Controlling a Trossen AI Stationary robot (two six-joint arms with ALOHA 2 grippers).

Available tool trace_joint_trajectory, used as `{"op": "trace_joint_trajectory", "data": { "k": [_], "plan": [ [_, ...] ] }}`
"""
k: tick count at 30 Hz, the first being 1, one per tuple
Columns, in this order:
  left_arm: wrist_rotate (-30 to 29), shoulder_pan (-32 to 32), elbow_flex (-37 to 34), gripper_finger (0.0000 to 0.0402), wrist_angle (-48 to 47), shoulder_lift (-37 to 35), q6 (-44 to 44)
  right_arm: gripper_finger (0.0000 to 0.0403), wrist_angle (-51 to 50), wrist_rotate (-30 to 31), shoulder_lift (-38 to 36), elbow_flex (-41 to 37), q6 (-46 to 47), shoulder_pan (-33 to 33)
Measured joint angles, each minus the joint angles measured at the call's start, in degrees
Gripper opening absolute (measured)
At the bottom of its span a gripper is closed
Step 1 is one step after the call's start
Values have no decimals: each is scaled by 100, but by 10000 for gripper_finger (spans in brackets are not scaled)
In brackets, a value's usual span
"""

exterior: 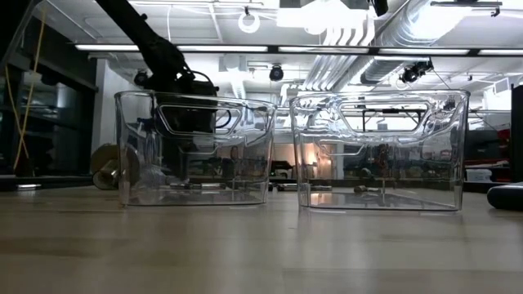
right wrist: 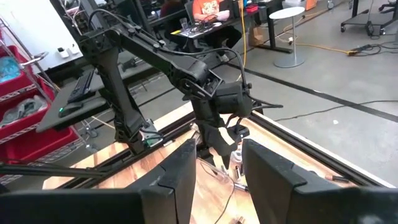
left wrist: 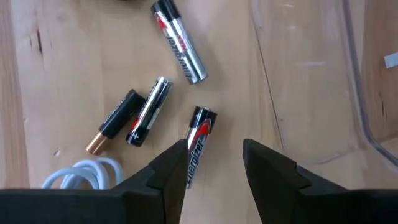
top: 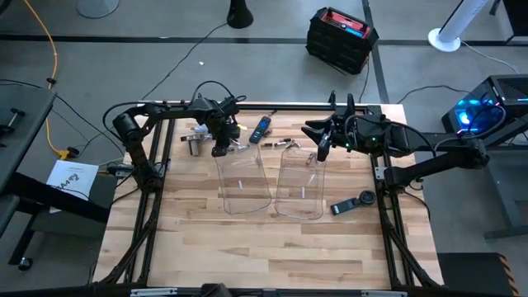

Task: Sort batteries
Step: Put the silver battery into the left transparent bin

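Observation:
Several small batteries lie flat on the wood next to the left clear tray. In the left wrist view these are a silver cell, a black-and-silver cell, a black cell with a copper end and a red-and-black cell. My left gripper is open and points down over them. One finger covers the near end of the red-and-black cell. My right gripper is open and holds nothing, above the far end of the right clear tray. A small white strip shows in each tray. My left gripper comes from above, pointing down. One finger hides the lower end of the red-and-black battery, which lies flat on the table. I cannot tell whether the finger touches it.
A silvery metal cup and a white cable loop lie left of the batteries. One dark remote-like gadget lies by the far edge, another right of the right tray. Bare wood spreads along the near half of the table.

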Motion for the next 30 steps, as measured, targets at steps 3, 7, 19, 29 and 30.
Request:
{"op": "trace_joint_trajectory", "data": {
  "k": [3, 7, 19, 29, 30],
  "plan": [
    [229, -15, 124, 134, -387, 8, -230, 126, 0, -8, 0, 0, -11, 0],
    [1125, -140, 226, 124, -578, -240, -557, 126, -3, -11, 0, 0, -52, 0],
    [-1003, -474, 224, 117, -1, -973, -319, 126, -28, -13, 0, 0, -166, -4],
    [-184, 20, 224, 117, -350, -382, 364, 126, -104, -14, 0, 0, -66, -4],
    [-178, 9, 224, 117, -338, -318, 399, 126, -119, -15, 0, 0, -66, -4]
  ]
}}
